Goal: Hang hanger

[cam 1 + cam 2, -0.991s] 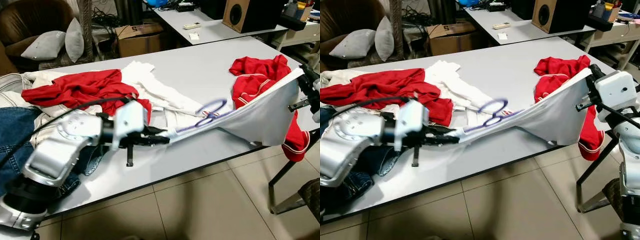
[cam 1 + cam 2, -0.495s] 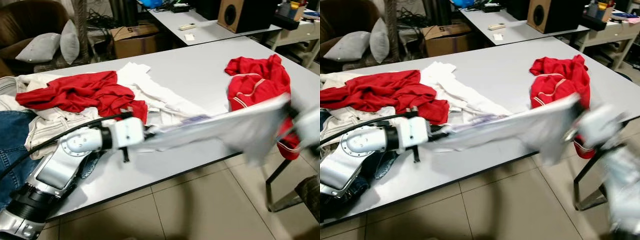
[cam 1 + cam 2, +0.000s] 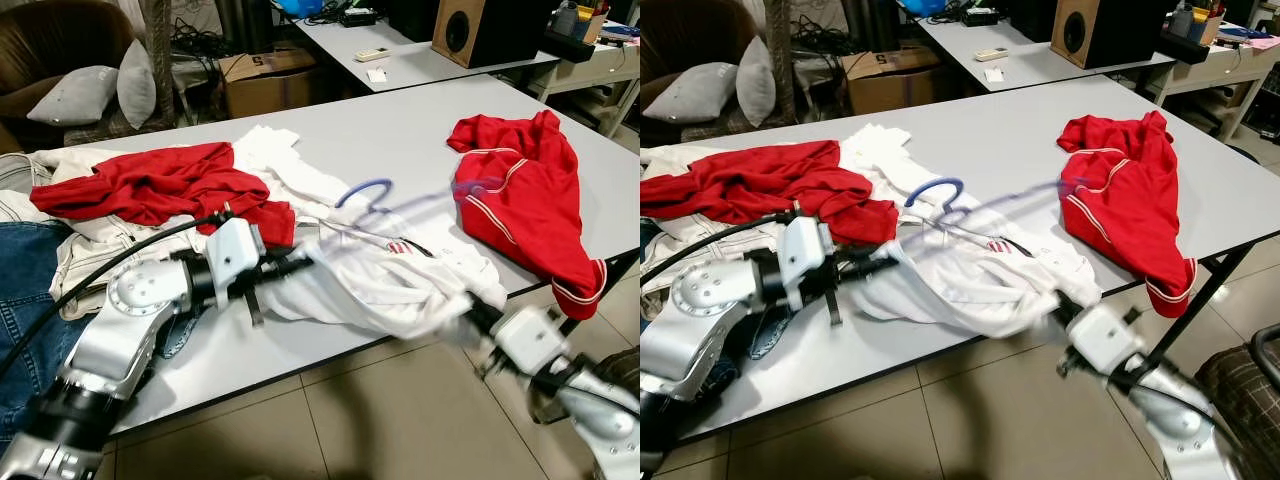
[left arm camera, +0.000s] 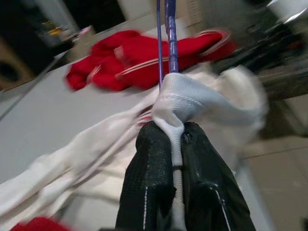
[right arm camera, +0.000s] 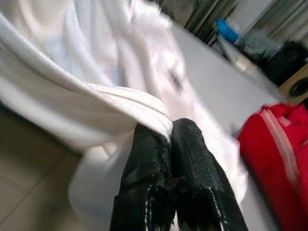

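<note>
Nearest, at the front edge of the surface (image 3: 330, 350), the right end effector (image 5: 166, 139) pinches a hem of the white shirt (image 3: 980, 275), its fingers pressed together on the fabric. Opposite it, the left end effector (image 4: 173, 139) clamps another bunched edge of the same shirt, probably so that the two can spread the garment between them. The purple hanger (image 3: 935, 190) lies partly inside the shirt, hook poking out (its outline is motion-blurred). Farther off lie a red jersey (image 3: 520, 190) and a second red garment (image 3: 160, 180).
</note>
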Available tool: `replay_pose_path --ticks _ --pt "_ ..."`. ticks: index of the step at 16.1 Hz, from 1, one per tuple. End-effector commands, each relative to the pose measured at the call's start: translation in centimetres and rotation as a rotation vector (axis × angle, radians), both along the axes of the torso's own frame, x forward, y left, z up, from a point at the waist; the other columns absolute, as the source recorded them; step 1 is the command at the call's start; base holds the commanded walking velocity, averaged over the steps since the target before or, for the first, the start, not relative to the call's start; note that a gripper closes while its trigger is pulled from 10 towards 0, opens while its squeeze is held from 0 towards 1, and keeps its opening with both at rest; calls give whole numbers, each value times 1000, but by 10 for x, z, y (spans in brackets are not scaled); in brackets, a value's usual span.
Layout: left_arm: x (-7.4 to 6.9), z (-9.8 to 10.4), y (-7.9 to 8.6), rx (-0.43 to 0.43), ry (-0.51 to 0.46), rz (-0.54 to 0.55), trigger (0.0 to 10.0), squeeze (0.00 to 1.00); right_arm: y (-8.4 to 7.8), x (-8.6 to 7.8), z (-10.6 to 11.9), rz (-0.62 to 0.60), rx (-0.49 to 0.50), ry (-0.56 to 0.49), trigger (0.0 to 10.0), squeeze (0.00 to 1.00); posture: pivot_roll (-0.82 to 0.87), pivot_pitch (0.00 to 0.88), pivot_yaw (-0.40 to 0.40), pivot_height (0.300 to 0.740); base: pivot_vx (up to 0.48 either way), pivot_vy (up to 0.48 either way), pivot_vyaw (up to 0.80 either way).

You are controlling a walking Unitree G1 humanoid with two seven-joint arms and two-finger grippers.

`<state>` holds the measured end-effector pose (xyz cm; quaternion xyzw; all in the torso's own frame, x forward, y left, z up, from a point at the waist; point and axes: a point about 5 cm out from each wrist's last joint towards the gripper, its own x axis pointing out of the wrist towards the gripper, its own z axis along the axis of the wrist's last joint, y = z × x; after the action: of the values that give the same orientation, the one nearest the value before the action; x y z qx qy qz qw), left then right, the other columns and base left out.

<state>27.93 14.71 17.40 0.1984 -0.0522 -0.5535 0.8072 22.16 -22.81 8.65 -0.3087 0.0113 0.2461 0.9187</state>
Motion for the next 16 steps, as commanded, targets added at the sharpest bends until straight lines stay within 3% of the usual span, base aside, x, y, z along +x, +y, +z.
replay_pose_path --ticks 1,3,6,10,13,16 --pt "-6 4 3 8 11 -54 0 0 -10 2 0 -56 -44 -11 0 0 -63 0 54 740 0 0 0" --pt "-21 -8 14 137 55 -161 0 0 -51 11 12 -267 -79 -67 0 0 -60 0 54 740 0 0 0" --pt "-26 -16 24 228 69 -209 0 0 -82 22 45 -424 -55 -213 0 0 -51 0 56 740 0 0 0" --pt "-20 -25 35 317 69 -192 0 0 -92 28 79 -416 -20 -391 0 0 -57 0 62 740 0 0 0" --pt "-25 -23 29 263 79 -237 0 0 -100 32 88 -452 -42 -418 0 0 -57 0 62 740 0 0 0" --pt "-32 -38 28 362 131 -301 0 0 -102 38 102 -455 47 -451 0 0 -63 0 64 740 0 0 0"
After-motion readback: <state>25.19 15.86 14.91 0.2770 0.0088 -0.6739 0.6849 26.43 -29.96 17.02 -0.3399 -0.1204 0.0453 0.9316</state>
